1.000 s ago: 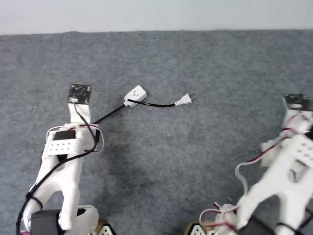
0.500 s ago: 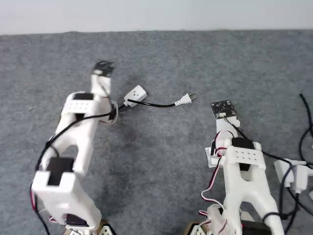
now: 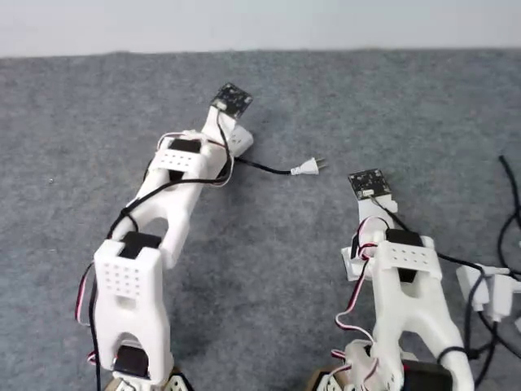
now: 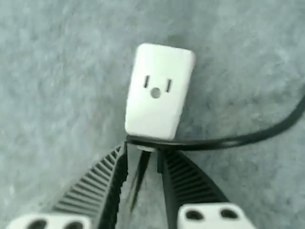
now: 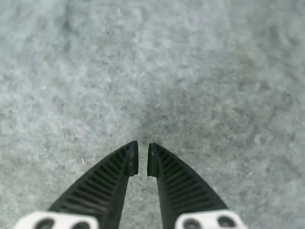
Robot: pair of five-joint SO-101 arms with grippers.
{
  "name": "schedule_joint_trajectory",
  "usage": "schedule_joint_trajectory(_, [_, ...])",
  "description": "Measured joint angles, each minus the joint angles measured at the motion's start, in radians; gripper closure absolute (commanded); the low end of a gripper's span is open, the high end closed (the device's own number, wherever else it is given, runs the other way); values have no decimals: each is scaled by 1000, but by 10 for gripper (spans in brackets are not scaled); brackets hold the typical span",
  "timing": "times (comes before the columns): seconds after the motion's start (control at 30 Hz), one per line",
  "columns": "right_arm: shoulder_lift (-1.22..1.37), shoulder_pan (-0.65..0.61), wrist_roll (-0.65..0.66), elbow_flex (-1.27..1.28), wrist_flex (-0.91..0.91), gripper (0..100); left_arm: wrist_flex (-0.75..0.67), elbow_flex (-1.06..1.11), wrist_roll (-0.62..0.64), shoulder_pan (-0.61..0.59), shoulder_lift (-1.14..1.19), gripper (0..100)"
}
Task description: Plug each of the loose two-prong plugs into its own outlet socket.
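A white outlet socket (image 4: 159, 93) lies face up on the grey carpet, its slots in plain sight. My left gripper (image 4: 142, 151) stands narrowly open at the socket's cord end, fingertips touching the black cord (image 4: 224, 140) that crosses there. From above, the left arm (image 3: 183, 163) stretches out to the socket (image 3: 241, 140). The cord (image 3: 264, 169) runs right to a loose white two-prong plug (image 3: 308, 168), prongs pointing right. My right gripper (image 5: 142, 160) is shut over bare carpet. The right arm (image 3: 399, 261) stands near the plug, short of it on the near side.
White parts and black cables (image 3: 488, 293) lie at the right edge of the table. A pale wall (image 3: 260, 24) closes the far side. Open carpet (image 3: 269, 269) lies between the two arms.
The left arm swung right and forward until its gripper reached the socket, which seems nudged slightly back. The right arm came in from the right edge a second ago, then held still.
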Motion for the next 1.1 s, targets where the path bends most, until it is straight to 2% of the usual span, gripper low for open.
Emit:
schedule_joint_trajectory(0.2, [0, -2, 2, 0, 0, 954, 40, -25, -94, 52, 5, 902])
schedule_joint_trajectory(0.77, [0, 0, 6, 0, 0, 954, -77, -61, -103, 44, 91, 907])
schedule_joint_trajectory(0.83, [0, 2, 6, 0, 0, 954, -84, -61, -98, 38, 106, 926])
schedule_joint_trajectory(0.9, [0, -2, 6, 0, 0, 954, -86, -63, -104, 41, 121, 992])
schedule_joint_trajectory(1.1, [0, 2, 6, 0, 0, 954, -72, -71, -103, 44, 130, 987])
